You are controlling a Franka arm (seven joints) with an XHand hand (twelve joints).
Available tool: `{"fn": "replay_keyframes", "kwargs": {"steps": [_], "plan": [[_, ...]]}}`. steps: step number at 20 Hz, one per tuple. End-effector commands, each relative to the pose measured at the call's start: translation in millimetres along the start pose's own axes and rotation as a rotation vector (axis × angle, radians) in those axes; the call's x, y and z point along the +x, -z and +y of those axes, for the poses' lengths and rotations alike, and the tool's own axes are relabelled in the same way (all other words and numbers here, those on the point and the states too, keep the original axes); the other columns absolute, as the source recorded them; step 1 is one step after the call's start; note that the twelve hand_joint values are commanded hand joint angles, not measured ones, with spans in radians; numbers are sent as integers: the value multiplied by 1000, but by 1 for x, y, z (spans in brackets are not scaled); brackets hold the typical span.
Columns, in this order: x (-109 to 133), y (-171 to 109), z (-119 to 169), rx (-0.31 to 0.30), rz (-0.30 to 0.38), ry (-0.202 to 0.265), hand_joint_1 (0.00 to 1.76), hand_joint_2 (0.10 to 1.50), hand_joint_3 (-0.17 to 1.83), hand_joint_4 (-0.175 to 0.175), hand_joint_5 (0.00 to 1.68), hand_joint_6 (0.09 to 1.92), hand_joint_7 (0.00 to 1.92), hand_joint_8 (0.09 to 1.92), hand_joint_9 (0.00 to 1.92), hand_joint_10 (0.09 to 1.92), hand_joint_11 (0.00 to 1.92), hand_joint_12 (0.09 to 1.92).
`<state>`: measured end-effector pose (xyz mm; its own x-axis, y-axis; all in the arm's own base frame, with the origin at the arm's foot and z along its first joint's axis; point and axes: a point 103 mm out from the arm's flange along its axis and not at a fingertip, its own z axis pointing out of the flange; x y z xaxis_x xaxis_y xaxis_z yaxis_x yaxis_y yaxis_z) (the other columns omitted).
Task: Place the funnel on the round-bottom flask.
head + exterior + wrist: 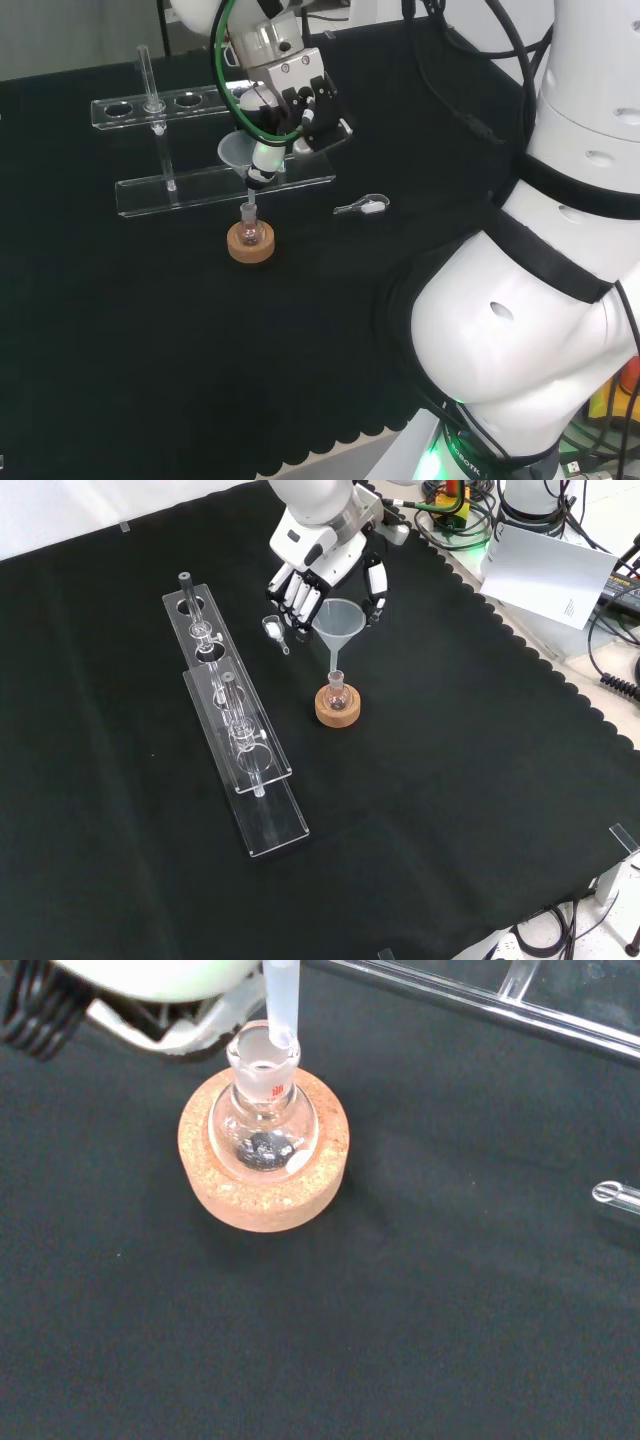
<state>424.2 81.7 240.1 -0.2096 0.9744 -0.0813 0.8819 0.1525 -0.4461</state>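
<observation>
A clear plastic funnel (340, 620) is held upright between the fingers and thumb of the hand (305, 590), straight over a small round-bottom flask (338, 692). The flask stands in a cork ring (338, 711) on the black cloth. In the wrist view the funnel's stem (281, 1000) reaches the mouth of the flask (263, 1130); the cork ring (265, 1200) surrounds its bottom. In the head view the hand (300, 100) grips the funnel (235, 152) above the flask (250, 232).
A long clear acrylic rack with two levels stands left of the flask in the front view, with glass tubes in it. A small clear piece (272, 628) lies on the cloth by the fingers. A white sheet (545, 570) lies past the cloth's scalloped edge.
</observation>
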Motion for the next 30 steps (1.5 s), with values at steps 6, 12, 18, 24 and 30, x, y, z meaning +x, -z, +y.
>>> {"fn": "replay_keyframes", "kwargs": {"steps": [6,12,18,24,30], "plan": [[5,-1,-1,1,-7,-11,921,636,787,-24,556,904,576,866,495,616,53,1428],[4,-4,1,8,0,-8,921,636,788,-24,556,904,576,867,495,616,54,1428],[6,-6,2,8,-3,-3,921,636,788,-24,556,904,576,867,496,616,54,1428],[7,-7,4,11,-1,2,921,636,789,-25,556,904,575,867,496,616,55,1428],[11,-10,8,18,-10,5,921,636,789,-25,555,903,574,867,495,616,55,1428]]}}
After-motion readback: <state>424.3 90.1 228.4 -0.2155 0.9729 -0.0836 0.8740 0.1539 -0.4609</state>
